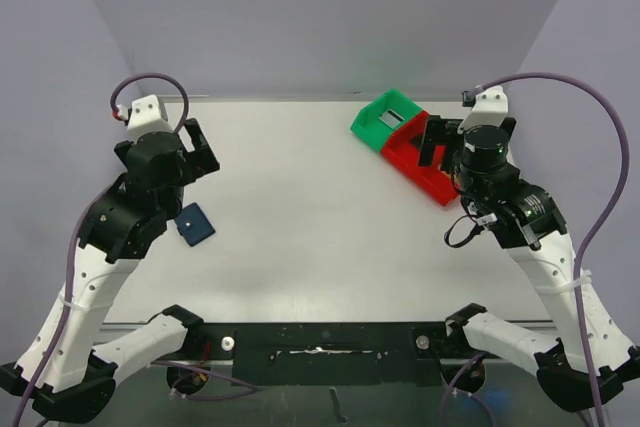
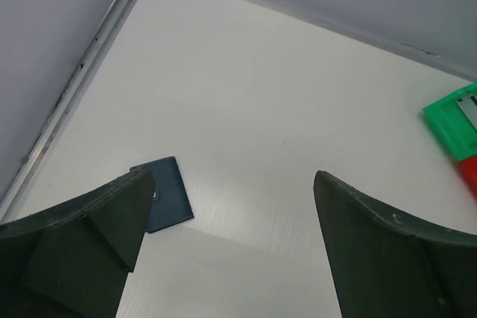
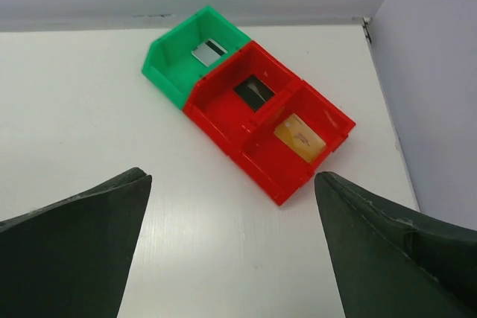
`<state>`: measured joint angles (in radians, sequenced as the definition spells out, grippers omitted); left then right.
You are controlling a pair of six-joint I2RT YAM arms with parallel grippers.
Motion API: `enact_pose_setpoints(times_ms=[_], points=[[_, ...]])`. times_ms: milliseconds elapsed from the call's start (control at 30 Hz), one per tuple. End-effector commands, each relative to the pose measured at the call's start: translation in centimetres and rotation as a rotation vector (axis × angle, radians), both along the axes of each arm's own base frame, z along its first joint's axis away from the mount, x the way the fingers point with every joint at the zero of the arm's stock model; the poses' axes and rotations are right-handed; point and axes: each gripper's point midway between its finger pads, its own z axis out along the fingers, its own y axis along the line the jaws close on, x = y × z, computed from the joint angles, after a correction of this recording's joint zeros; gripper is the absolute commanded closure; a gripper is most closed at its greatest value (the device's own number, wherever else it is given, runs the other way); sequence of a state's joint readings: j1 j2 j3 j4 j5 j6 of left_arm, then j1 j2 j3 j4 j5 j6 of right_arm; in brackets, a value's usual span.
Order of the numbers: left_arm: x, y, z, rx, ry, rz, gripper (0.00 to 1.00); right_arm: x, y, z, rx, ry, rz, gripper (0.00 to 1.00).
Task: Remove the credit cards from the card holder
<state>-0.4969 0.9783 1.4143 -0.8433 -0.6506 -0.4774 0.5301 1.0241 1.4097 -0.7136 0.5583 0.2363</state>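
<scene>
Small flat card holder (image 1: 195, 224), dark blue (folded closed)

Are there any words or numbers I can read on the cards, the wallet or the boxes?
No words or numbers can be read anywhere.
On the gold card in the red bin: a faint mark, too blurred to read.
On the grey card and the black card: nothing readable.
On the card holder: plain blue, no writing.

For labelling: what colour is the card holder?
Dark blue card holder, clearest in the left wrist view.
</scene>
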Motion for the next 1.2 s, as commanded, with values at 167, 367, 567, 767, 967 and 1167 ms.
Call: enact_pose_setpoints(times_ms=[167, 367, 567, 767, 967, 1167], points=[[1.5, 1.1, -4.5, 0.012, 0.015, 0.034, 0.10, -0.2, -3.6, -6.5, 0.250, 0.070, -0.056, 0.02], [2.1, -0.2, -9.5, -0.017, 0.133, -0.047, 0.10, 0.1, -5.4, -12.0, 0.377, 0.161, -0.098, 0.02], [2.1, -0.4, -13.0, -0.068, 0.228, -0.072, 0.09, 1.7, -7.2, -15.0, 0.461, 0.198, -0.150, 0.02], [1.3, 0.6, -16.1, -0.192, 0.277, -0.030, 0.09, 4.8, -7.7, -17.0, 0.522, 0.289, -0.148, 0.02], [1.0, 1.1, -16.4, -0.199, 0.252, -0.052, 0.08, 8.9, -7.8, -19.3, 0.557, 0.388, -0.155, 0.05], [1.1, 2.7, -15.3, -0.149, 0.183, -0.004, 0.08, 12.8, -7.3, -20.4, 0.516, 0.440, -0.211, 0.09]])
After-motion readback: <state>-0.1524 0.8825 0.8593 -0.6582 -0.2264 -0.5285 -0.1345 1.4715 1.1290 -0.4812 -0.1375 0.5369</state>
